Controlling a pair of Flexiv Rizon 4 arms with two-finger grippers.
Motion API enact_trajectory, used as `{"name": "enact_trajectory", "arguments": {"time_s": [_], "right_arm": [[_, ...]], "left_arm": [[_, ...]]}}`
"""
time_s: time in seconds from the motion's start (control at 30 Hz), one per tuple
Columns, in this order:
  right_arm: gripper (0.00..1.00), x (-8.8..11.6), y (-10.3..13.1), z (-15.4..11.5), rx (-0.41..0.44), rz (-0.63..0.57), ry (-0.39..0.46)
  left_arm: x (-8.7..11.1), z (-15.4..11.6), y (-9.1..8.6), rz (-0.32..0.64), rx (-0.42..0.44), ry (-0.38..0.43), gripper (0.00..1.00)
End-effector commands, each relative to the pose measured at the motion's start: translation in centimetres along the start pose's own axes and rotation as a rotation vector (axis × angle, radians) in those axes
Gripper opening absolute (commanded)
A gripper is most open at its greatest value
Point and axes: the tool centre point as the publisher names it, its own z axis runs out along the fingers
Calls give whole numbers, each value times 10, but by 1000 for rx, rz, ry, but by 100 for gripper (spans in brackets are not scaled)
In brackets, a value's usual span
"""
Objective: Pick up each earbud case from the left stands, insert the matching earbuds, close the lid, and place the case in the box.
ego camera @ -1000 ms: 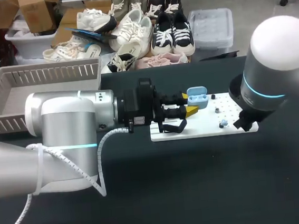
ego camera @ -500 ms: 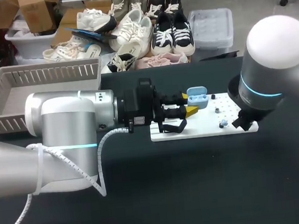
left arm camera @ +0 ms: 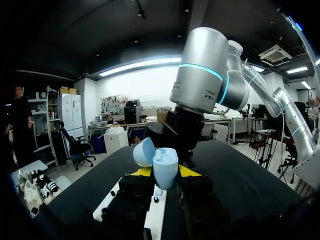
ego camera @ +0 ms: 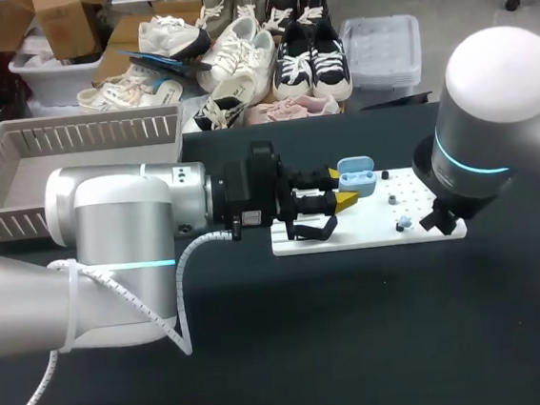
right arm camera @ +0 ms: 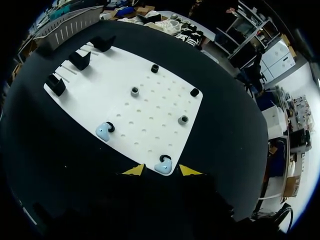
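My left gripper is shut on a light blue earbud case and holds it just above the white board. In the left wrist view the case stands upright between my yellow tips with its lid swung open. My right gripper hangs low over the board's near edge. It is open, with one light blue earbud on its peg between the fingers, a small gap on each side. A second earbud sits further along the board. In the head view my right gripper's yellow tips are hidden.
Several empty black pegs dot the board, and three black stands line its far end. A grey slatted basket stands at the table's back left. Dark tabletop lies in front of the board.
My right arm has shifted slightly to the left over the board's right end. The left arm and the case have not moved.
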Motion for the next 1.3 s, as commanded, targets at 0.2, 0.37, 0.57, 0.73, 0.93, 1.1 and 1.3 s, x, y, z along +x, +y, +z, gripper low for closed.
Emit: {"name": "enact_trajectory", "arguments": {"time_s": [0.2,0.37,0.57,0.73,0.93,1.1,1.3], "right_arm": [[33,-3,0,1,10,1,3],[29,-2,0,2,8,4,5],[22,-2,0,2,7,8,8],[20,-1,-1,2,9,12,9],[13,-1,0,3,7,15,12],[0,-1,0,3,8,16,12],[0,-2,-1,-4,13,15,9]], "left_arm": [[0,0,-1,1,-6,-2,0],[0,0,-1,1,-6,-2,0],[0,0,-1,1,-6,-2,0],[0,0,-1,1,-6,-2,0],[0,0,-1,1,-6,-2,0],[0,0,-1,1,-6,-2,0],[0,0,-1,1,-6,-2,0]]}}
